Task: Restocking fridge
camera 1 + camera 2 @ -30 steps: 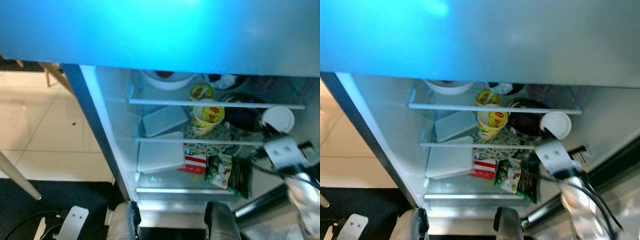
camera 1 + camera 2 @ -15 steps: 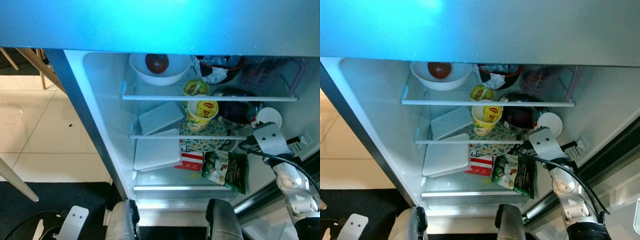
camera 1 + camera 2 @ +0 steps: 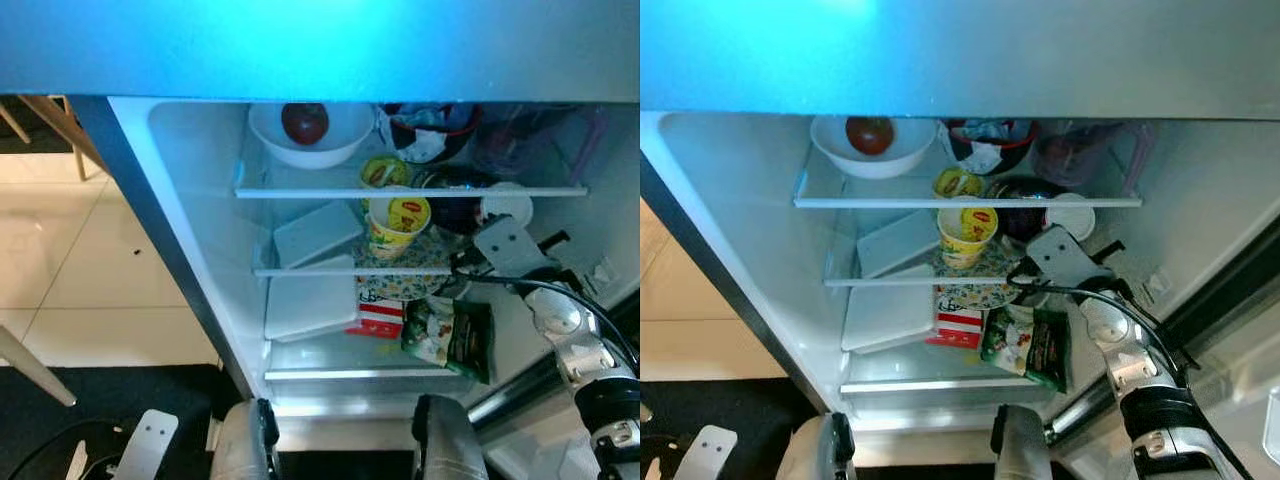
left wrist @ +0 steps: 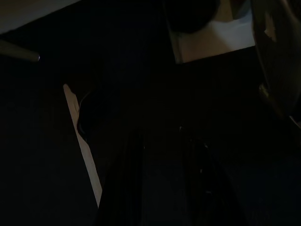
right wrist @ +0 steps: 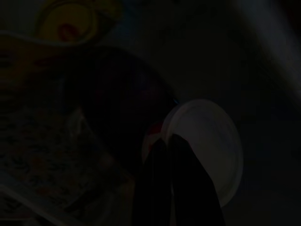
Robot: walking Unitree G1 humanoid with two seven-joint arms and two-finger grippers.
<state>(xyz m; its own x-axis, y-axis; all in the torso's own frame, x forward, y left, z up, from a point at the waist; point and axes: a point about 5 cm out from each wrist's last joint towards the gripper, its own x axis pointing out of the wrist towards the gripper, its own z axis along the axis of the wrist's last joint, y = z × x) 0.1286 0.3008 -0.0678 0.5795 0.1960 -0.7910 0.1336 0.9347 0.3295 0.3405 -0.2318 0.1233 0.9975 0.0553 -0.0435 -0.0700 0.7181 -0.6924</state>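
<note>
Open fridge [image 3: 730,230], crowded shelves: yellow cup [image 3: 968,232], dark bowl [image 3: 1025,205], white-lidded tub [image 3: 1072,215] on the middle shelf [image 3: 890,281]. Could tip or shove that tub against the bowl if pushed further, with so little room. Right end effector [image 5: 165,141] pressed closed, fingertips [image 5: 160,150] at the tub's lid rim, seemingly pinching it. Left end effector idle; open and empty.

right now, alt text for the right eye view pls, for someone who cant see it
The robot's right gripper reaches into an open fridge toward a white round lid on the middle shelf, beside a yellow cup. A white bowl holding a red fruit sits on the top shelf, and a green packet lies at the bottom.
</note>
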